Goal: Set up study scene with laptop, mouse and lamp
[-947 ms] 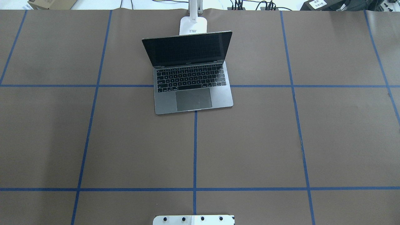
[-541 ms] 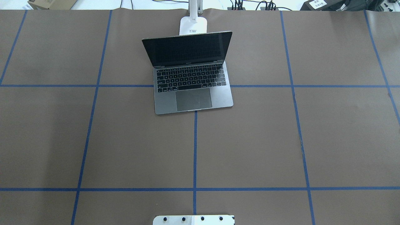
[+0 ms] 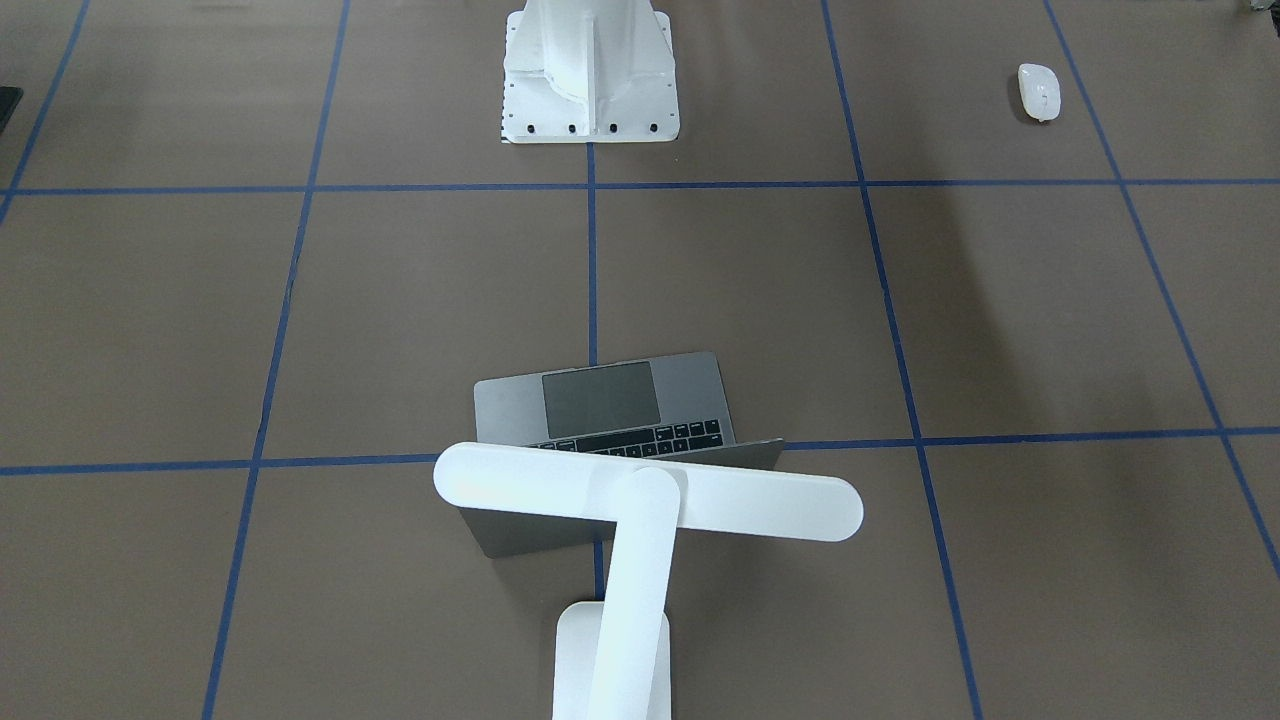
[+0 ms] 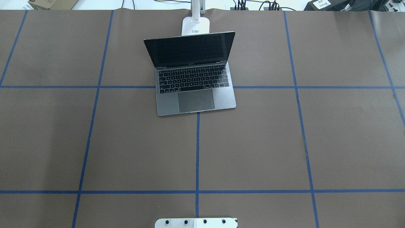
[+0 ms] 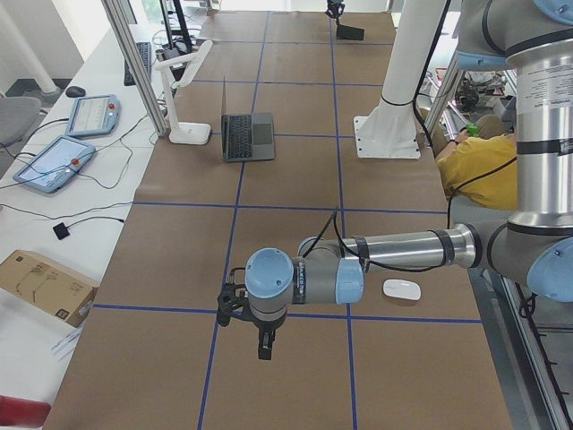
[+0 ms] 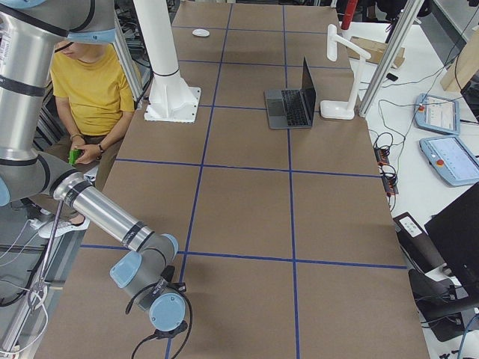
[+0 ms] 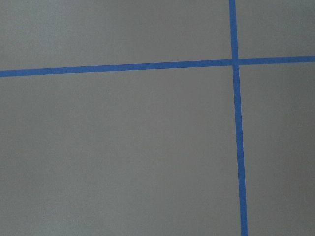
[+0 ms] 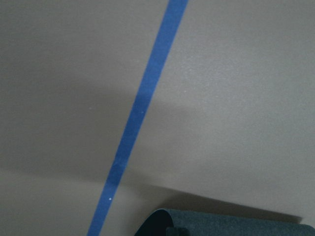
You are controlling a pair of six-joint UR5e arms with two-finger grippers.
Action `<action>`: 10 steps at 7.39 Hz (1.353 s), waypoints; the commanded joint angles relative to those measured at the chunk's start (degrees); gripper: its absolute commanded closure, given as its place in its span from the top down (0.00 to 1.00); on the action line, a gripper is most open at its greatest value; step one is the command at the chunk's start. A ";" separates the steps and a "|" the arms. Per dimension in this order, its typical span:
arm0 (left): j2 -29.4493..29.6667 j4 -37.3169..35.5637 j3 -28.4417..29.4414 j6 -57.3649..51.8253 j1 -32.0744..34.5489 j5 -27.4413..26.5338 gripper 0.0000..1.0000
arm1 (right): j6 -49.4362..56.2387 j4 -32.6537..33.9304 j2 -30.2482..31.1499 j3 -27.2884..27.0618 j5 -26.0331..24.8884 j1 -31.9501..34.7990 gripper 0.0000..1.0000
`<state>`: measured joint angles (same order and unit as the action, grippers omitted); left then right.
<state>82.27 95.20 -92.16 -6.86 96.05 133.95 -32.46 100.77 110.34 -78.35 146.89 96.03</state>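
The laptop stands open at the far middle of the table, keys toward the robot; it also shows in the front view. The white lamp stands right behind it, its base at the far edge and its bar head over the lid. The white mouse lies alone near the robot's edge on its left side. My left gripper hangs over bare table a little beyond the mouse. My right gripper hangs low at the other end. I cannot tell whether the left one is open or shut; the right one is shut.
The white bolted pedestal stands at the near middle edge. My right gripper holds a flat black pad at the robot's right end; a dark rounded edge shows in the right wrist view. A person in yellow sits behind the robot.
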 commanded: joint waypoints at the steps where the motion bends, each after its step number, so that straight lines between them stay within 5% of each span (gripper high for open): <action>1: 0.00 -0.10 -0.03 0.00 0.01 0.00 1.00 | -0.32 0.04 -0.12 -6.43 0.06 0.04 0.00; 4: 0.00 -0.19 0.14 0.00 -0.08 0.00 1.00 | -0.85 -0.66 -1.43 -17.15 -0.46 0.04 0.00; 6: 0.00 -0.19 0.32 0.00 0.01 0.00 1.00 | -11.06 -0.84 -5.46 -21.04 0.41 -0.05 0.00; 10: -0.09 -0.28 0.41 0.26 -0.08 0.00 1.00 | -31.82 -0.93 -19.95 -22.90 1.82 -4.86 0.00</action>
<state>82.19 94.93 -91.76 -6.63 96.05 133.95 -57.37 99.91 95.32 -101.08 148.31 93.74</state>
